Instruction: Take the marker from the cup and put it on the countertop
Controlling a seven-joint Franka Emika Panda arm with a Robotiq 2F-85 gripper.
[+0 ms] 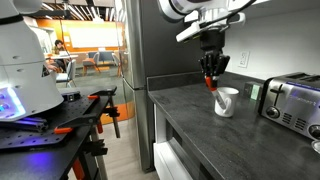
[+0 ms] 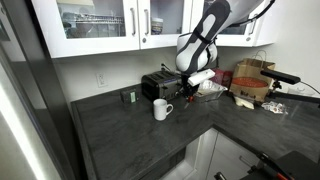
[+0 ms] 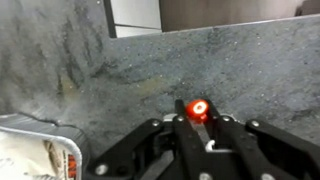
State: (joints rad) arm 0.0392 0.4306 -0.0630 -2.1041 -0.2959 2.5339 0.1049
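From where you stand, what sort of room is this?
Probably a kitchenette in an office or lab: a dark stone-look countertop, white glass-fronted cabinets above it, and a steel toaster near a white mug.

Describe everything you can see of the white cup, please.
The cup is a plain white mug, ceramic by its look, with one side handle. It stands upright on the dark grey countertop, near the steel toaster but apart from it. The tool hangs off to one side of it, shut on the red-capped marker; whether the marker touches the cup cannot be told.
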